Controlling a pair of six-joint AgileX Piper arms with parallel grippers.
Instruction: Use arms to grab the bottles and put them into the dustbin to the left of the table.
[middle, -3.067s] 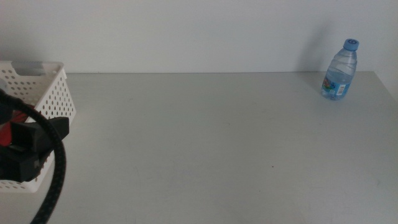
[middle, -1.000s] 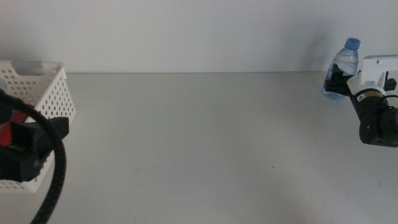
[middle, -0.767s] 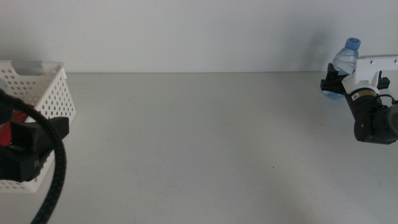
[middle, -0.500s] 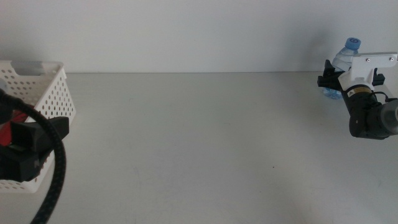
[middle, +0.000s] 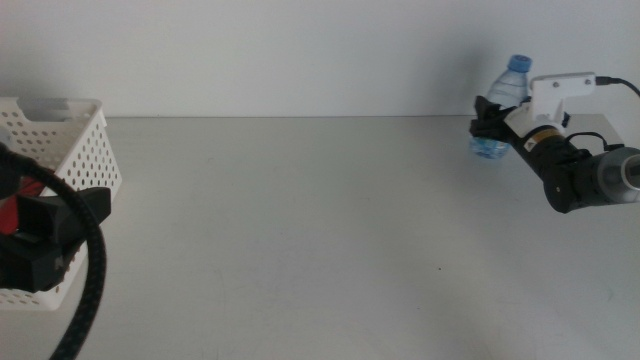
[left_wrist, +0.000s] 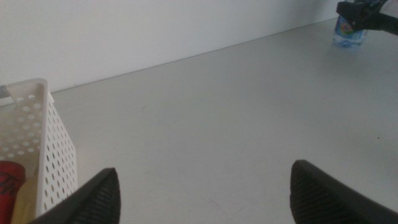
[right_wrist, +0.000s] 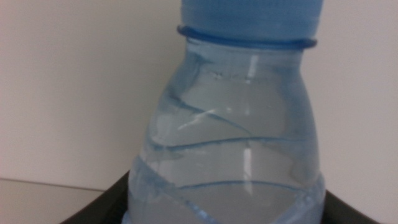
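- The right gripper (middle: 488, 126) is at the far right of the table, its dark jaws pressed in on either side of the water bottle (middle: 500, 110); from the wrist the bottle (right_wrist: 239, 143) fills the view, clear blue with swirled ribs and a blue cap (right_wrist: 252, 15), a dark jaw hugging each flank
- The bottle looks tilted in the middle view, cap leaning toward the arm; whether its base still touches the table I cannot tell; there is a coloured label low on it, too small and blurred to read, and no writing shows up close
- The white housing (middle: 562, 88) sits just behind the jaws, with a thin cable running off to the right edge
- The left gripper (left_wrist: 202, 190) waits at the near left, jaws spread wide with nothing between them; its black bulk and thick cable (middle: 85, 300) overlap the dustbin in the middle view
- The dustbin (left_wrist: 53, 149) stands at the table's left side, white with perforated walls; inside it a red can (left_wrist: 11, 183) shows some marking I cannot read, and something pale yellow lies beside it
- The table (middle: 320, 220) is plain light grey with a few tiny dark specks; behind it runs a bare white wall (middle: 300, 50)
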